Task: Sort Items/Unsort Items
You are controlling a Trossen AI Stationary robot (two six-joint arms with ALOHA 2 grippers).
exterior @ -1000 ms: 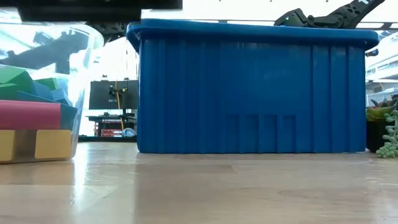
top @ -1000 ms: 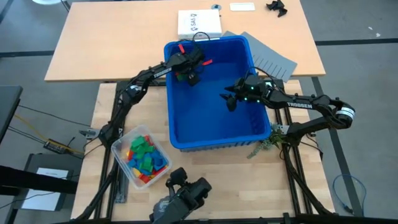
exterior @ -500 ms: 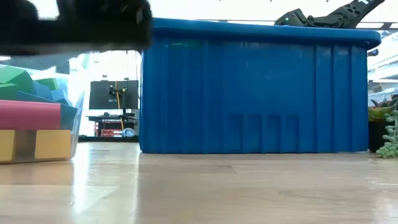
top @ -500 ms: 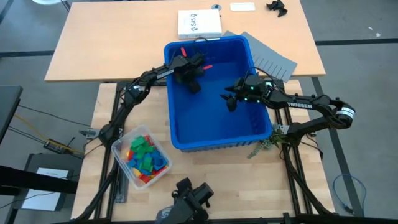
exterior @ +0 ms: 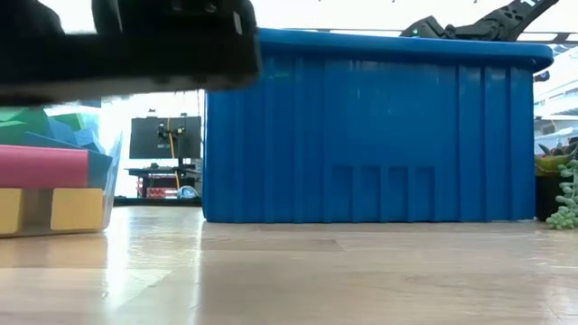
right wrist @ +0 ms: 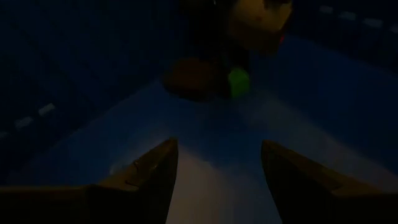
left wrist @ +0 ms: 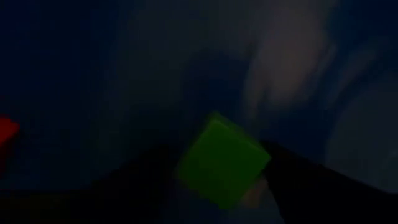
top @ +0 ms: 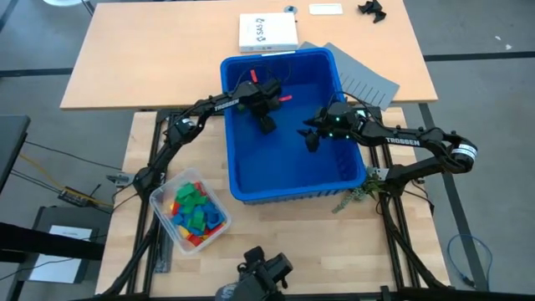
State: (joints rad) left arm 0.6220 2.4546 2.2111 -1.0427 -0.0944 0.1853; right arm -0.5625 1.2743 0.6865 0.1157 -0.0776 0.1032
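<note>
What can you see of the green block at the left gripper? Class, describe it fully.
The green block is a small, plain, bright green piece with flat faces and sharp edges, seemingly foam or plastic. It sits tilted between the left gripper's dark fingers, inside the blue bin, on the bin's floor. The right wrist view shows it as a small green spot across the bin.

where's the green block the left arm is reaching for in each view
high view: partly seen at the left gripper's left edge, in the bin's far left part.
low view: not in it; the blue bin wall hides the inside.
left wrist view: green block low centre, between the fingers.
right wrist view: small green spot upper centre, under the other arm.
shared landmark: the blue bin.
</note>
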